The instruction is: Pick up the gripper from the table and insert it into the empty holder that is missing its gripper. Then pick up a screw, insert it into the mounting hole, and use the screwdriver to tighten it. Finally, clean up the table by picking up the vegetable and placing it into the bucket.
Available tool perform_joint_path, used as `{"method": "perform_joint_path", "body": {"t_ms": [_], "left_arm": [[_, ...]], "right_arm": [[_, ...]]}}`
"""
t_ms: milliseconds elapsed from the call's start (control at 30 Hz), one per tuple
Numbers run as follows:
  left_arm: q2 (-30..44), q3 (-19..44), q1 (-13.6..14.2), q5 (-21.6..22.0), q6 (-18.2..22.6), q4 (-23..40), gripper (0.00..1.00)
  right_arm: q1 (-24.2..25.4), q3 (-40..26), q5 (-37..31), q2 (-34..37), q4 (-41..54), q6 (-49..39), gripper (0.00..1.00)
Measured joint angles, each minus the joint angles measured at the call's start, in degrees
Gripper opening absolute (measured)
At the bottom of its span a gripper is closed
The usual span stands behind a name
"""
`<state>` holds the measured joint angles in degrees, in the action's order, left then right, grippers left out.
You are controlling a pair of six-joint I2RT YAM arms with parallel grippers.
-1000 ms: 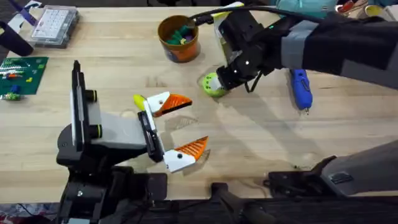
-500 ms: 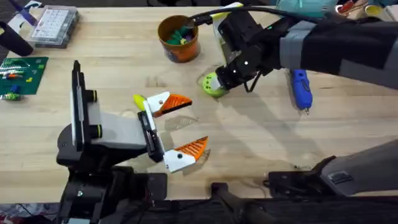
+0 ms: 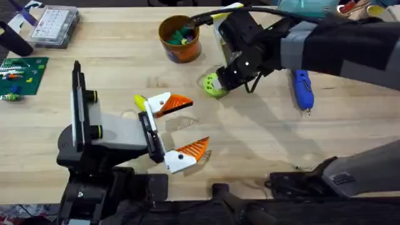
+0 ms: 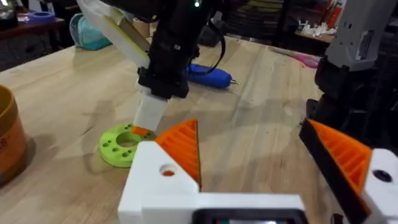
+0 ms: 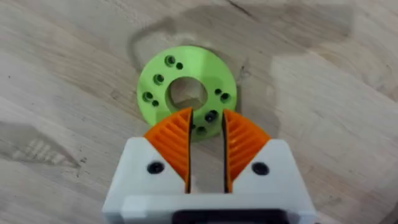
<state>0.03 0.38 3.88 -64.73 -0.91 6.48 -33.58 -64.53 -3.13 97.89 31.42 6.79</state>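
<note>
We're on the screw step. The right gripper (image 5: 206, 134) is down over the lime-green ring lying flat on the table (image 3: 262, 144) just above frame centre in the overhead view. In the right wrist view its 2 orange pads (image 5: 174, 140) sit side by side over the near rim of the ring (image 5: 186, 88), jaws narrowed to a thin slot. We judge the jaws as still open, closing around a screw in the ring. It looks not yet lifted; the left wrist view shows the ring (image 4: 122, 144) on the wood with the finger standing on it.

The bucket (image 3: 179, 37) sits upper centre-left of the overhead frame, near the ring, already holding small coloured bits. The screwdriver (image 3: 302, 89) lies right of centre, apart from the action.

The left gripper (image 3: 181, 128) is parked lower left of centre, fingers (image 4: 180, 149) spread wide, holding nothing, out of the right arm's way.

Risk: the small screw could slip from the pinch during the lift.
</note>
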Motion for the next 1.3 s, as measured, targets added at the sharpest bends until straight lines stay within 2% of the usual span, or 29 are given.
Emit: {"method": "perform_joint_path", "body": {"t_ms": [467,1133,1233,1300], "left_arm": [[0.0,0.0,0.0,0.0,0.0,0.0,0.986],[0.0,0.0,0.0,0.0,0.0,0.0,0.986],[0.0,0.0,0.0,0.0,0.0,0.0,0.986],[0.0,0.0,0.0,0.0,0.0,0.0,0.986]], "right_arm": [[-0.1,0.0,0.0,0.0,-0.3,0.0,0.114],[-0.4,0.0,-1.8,0.0,0.3,0.0,0.110],[-0.9,0.0,-1.9,0.0,0.2,-0.2,0.020],[-1.1,0.0,-2.0,0.1,0.1,-0.2,0.008]]}}
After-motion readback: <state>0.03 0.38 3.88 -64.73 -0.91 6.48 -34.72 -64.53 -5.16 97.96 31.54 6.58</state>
